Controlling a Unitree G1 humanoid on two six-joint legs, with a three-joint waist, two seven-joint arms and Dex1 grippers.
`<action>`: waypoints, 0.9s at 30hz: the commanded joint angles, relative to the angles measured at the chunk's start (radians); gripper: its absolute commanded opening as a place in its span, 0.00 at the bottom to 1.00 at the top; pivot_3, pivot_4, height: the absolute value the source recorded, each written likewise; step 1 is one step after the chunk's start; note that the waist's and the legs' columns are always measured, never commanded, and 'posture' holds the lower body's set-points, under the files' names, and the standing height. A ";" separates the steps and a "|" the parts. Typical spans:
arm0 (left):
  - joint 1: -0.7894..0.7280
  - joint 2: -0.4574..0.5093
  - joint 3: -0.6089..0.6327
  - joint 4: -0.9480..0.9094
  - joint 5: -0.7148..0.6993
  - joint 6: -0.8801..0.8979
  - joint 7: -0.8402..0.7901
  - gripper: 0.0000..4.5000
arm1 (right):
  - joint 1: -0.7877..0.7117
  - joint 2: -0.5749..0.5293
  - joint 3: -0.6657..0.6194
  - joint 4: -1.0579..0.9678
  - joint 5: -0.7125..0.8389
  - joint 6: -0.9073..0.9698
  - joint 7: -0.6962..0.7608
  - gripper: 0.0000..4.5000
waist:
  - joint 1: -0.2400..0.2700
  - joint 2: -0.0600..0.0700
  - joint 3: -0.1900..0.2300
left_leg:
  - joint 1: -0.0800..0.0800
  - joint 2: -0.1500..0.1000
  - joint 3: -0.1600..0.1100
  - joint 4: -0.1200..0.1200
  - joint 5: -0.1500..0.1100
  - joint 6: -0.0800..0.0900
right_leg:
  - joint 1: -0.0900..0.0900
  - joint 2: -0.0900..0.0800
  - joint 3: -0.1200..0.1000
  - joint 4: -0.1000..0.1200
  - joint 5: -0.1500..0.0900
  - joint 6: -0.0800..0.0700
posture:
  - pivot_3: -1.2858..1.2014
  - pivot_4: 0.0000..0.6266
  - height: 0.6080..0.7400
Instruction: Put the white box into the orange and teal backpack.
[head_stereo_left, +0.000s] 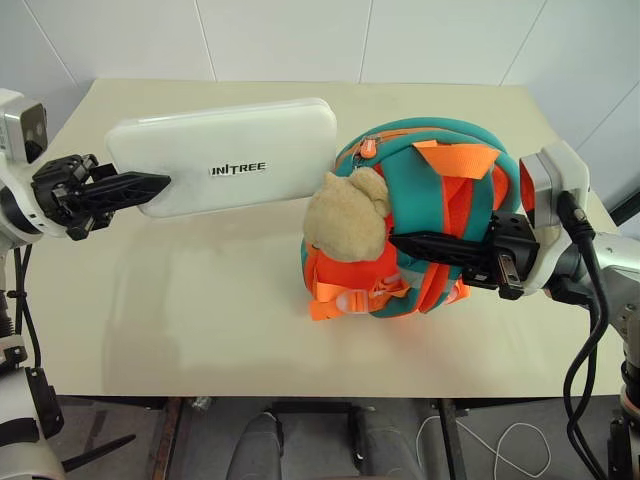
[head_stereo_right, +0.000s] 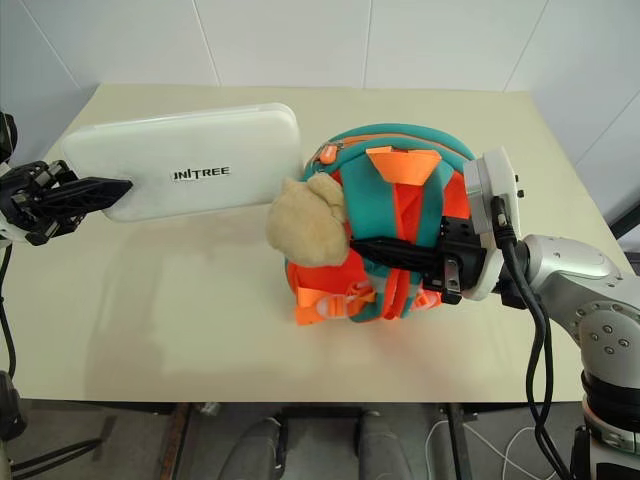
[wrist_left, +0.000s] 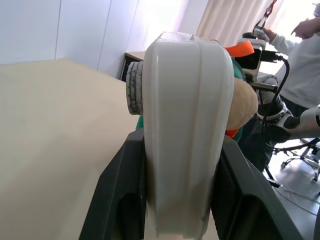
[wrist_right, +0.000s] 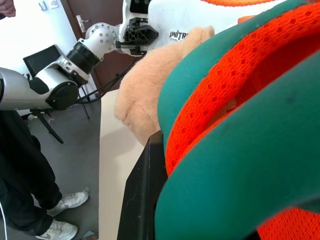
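Now white box (head_stereo_left: 225, 155) clamped in left gripper (head_stereo_left: 150, 185)

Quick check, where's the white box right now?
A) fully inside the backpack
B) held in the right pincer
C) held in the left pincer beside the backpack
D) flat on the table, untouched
C: the left pincer clamps one end of the white box, while its other end reaches the orange and teal backpack, which the right pincer grips by its straps.
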 joint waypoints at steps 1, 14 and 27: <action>0.020 -0.003 0.034 -0.060 -0.051 0.001 -0.006 0.28 | 0.006 0.013 -0.001 0.010 -0.026 -0.034 0.021 0.00 | 0.000 0.000 0.000 | 0.000 0.000 0.000 0.000 0.000 0.000 | 0.000 0.000 0.000 0.000 0.000 0.000 | 0.52 0.24 1.00; -0.039 0.016 -0.203 -0.115 0.103 -0.120 -0.058 0.28 | 0.010 0.030 0.023 0.023 -0.087 -0.047 0.046 0.00 | 0.000 0.000 0.000 | 0.000 0.000 0.000 0.000 0.000 0.000 | 0.000 0.000 0.000 0.000 0.000 0.000 | 0.52 0.24 1.00; -0.298 -0.230 -0.447 -0.123 0.296 -0.098 0.189 0.28 | 0.005 0.062 0.050 0.025 -0.123 -0.058 0.045 0.00 | 0.003 0.000 0.000 | 0.000 -0.001 -0.002 0.002 0.000 0.001 | 0.003 0.001 0.001 -0.001 0.002 0.003 | 0.52 0.24 1.00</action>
